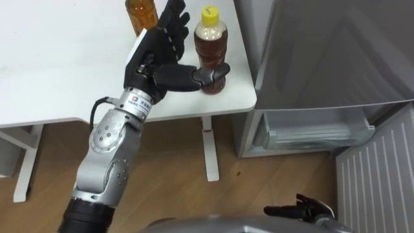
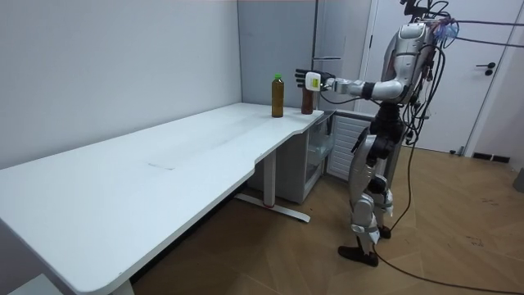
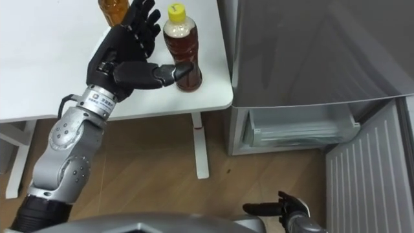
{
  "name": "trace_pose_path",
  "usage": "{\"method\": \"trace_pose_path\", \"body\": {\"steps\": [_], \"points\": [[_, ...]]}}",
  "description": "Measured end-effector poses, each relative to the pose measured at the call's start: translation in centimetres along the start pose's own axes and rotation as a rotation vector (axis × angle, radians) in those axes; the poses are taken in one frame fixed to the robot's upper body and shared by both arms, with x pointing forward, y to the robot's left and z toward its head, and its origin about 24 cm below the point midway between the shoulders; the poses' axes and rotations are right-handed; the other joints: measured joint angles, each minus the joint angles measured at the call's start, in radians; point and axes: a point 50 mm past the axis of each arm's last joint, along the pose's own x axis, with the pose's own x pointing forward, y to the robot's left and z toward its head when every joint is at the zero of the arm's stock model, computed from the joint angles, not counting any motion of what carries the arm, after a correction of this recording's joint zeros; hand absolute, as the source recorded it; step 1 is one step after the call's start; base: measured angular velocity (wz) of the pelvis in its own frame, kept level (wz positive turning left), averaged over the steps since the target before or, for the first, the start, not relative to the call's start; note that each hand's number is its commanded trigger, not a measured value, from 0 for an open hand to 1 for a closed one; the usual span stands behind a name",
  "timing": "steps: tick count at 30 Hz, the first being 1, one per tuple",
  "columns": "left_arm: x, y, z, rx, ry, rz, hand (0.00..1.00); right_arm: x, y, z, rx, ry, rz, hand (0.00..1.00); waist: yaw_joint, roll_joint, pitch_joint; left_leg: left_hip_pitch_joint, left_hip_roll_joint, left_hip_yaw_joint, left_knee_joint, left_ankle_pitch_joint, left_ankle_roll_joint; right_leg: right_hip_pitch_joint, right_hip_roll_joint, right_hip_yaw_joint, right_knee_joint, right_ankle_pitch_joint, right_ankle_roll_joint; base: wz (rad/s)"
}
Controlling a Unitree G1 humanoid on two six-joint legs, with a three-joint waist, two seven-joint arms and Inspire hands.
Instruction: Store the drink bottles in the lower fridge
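Left robot hand: wide, fingers pointing level beside the yellow-capped tea bottle, thumb lying across its lower front.
Yellow-capped tea bottle: upright on the bench, near the corner by the fridge.
Second tea bottle: upright just behind the hand (green cap in the room view).
Lower fridge compartment: door open.
Right robot hand: low beside the robot; open.

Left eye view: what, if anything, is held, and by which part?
Nothing yet: the left hand is open beside the yellow-capped bottle, thumb across its lower part.
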Motion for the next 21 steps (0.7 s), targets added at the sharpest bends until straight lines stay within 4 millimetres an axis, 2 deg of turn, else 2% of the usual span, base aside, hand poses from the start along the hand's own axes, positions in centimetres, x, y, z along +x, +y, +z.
{"method": "trace_pose_path", "body": {"steps": [9, 21], "points": [[1.2, 0.5, -0.2, 0.009, 0.017, 0.021, 0.00, 0.0, 0.0, 0.3, 0.009, -0.013, 0.003, 0.00, -0.027, 0.000, 0.0011, 0.002, 0.001, 0.007, 0.000, 0.000, 0.000, 0.000, 0.000, 0.014, 0.000, 0.000, 0.000, -0.01], [2.0, 0.8, -0.3, 0.016, 0.025, 0.037, 0.00, 0.0, -0.1, 0.1, 0.024, -0.012, -0.002, 0.00, -0.030, 0.005, 0.0048, 0.016, 0.003, 0.021, -0.014, 0.000, 0.000, 0.000, 0.000, 0.025, 0.000, 0.000, 0.000, -0.03]]}}
